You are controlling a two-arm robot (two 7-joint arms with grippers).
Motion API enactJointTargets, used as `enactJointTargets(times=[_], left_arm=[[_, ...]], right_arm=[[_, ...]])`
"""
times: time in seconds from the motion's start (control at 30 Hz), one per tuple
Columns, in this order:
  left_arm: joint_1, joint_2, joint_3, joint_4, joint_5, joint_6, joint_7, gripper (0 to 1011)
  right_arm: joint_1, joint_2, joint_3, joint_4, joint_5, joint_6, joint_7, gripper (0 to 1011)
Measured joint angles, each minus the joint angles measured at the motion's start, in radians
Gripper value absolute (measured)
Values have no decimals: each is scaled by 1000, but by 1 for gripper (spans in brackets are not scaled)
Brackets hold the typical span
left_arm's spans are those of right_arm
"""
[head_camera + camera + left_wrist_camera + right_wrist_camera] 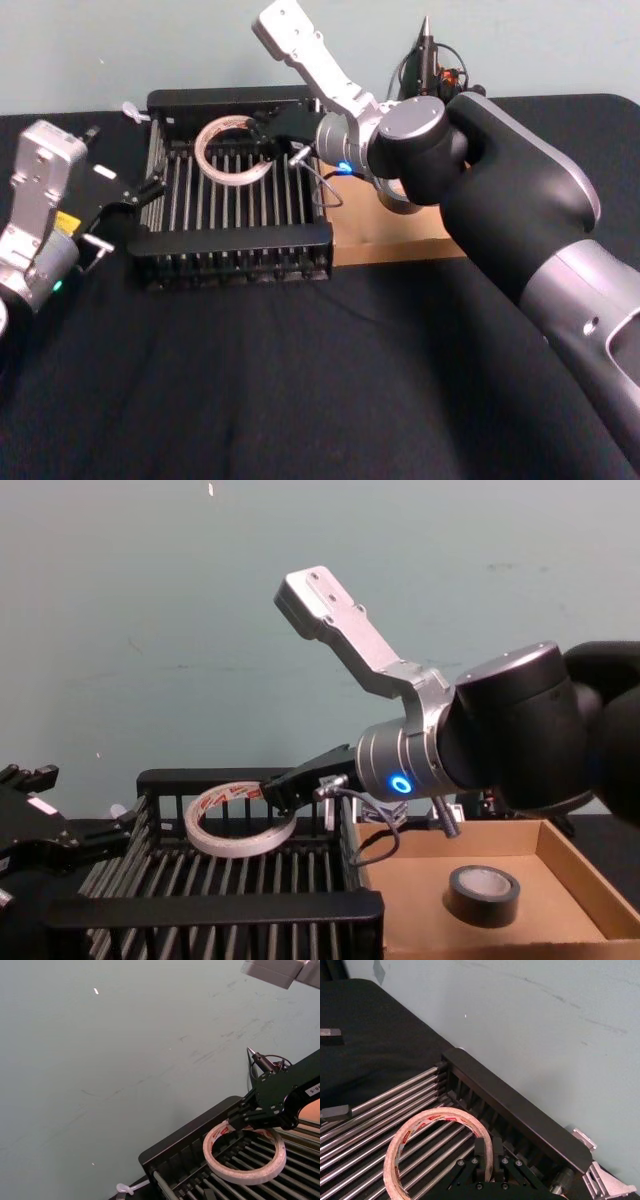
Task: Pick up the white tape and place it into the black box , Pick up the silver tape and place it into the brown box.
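The white tape (212, 165) (240, 842) (245, 1176) (395, 1150) hangs tilted inside the back half of the black box (230, 240) (210, 910) (185, 1140) (520, 1110), low over its slatted bottom. My right gripper (264, 140) (275, 795) (245, 1121) (487, 1149) is shut on the ring's rim, reaching in from the right. The silver tape (483, 892) lies flat in the brown box (570, 870) (390, 240), just right of the crate. My left gripper (120, 215) (60, 842) stands open outside the crate's left wall, holding nothing.
Both boxes sit side by side on a black-covered table (300, 380) against a pale green wall. A small white clip (133, 112) (125, 1189) lies by the crate's back left corner. A dark pointed tool with wires (425, 50) stands behind the brown box.
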Motion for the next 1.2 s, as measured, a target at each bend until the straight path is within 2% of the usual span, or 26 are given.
enactJointTargets(times=[0.3,0.37,0.83,0.87,1.2], left_arm=[[0,0,0,0,0,0,0,1001],[0,0,0,0,0,0,0,1001],[0,0,0,0,0,0,0,1001],[0,0,0,0,0,0,0,1001],[0,0,0,0,0,0,0,1001]], right_arm=[[1,1,0,-1,0,0,0,95],[1,1,0,-1,1,0,0,126],[1,2,0,-3,3,0,0,522],[1,2,0,-3,3,0,0,580],[1,2,0,-4,4,0,0,886]])
